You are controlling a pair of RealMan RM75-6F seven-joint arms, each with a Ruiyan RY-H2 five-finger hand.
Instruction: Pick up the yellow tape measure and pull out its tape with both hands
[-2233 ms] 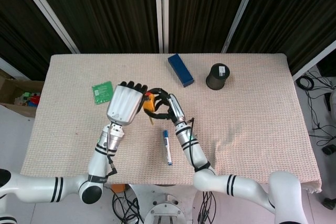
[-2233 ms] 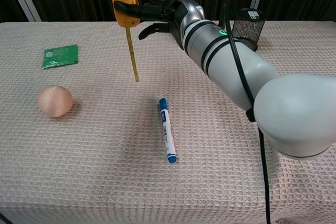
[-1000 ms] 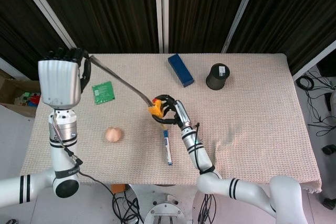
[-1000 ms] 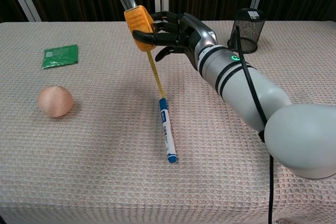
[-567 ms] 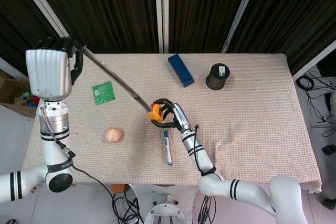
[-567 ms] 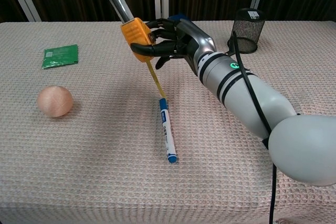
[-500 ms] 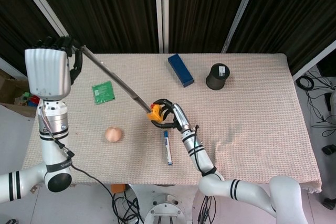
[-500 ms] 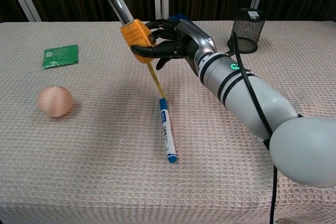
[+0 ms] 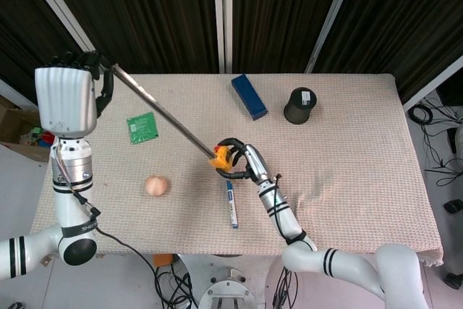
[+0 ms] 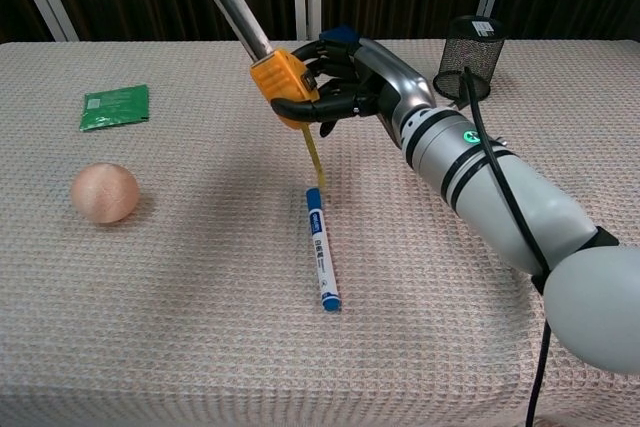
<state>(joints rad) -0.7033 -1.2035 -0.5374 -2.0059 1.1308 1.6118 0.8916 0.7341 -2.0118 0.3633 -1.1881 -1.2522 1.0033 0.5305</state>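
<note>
- Right hand (image 10: 345, 82) gripped the yellow tape measure (image 10: 283, 82), fingers wrapped around its case — held above the table (image 9: 347, 128), over the blue marker (image 10: 321, 247).
- Tape (image 9: 163, 110) ran out taut, up and leftward, to the left hand (image 9: 69, 99).
- Left hand raised high past the table's left edge, fingers curled closed on the tape's end.
- Yellow strap (image 10: 315, 152) hung from the case.
- Pale ball (image 10: 104, 192) and green packet (image 10: 115, 107) lay well apart — left side.
</note>
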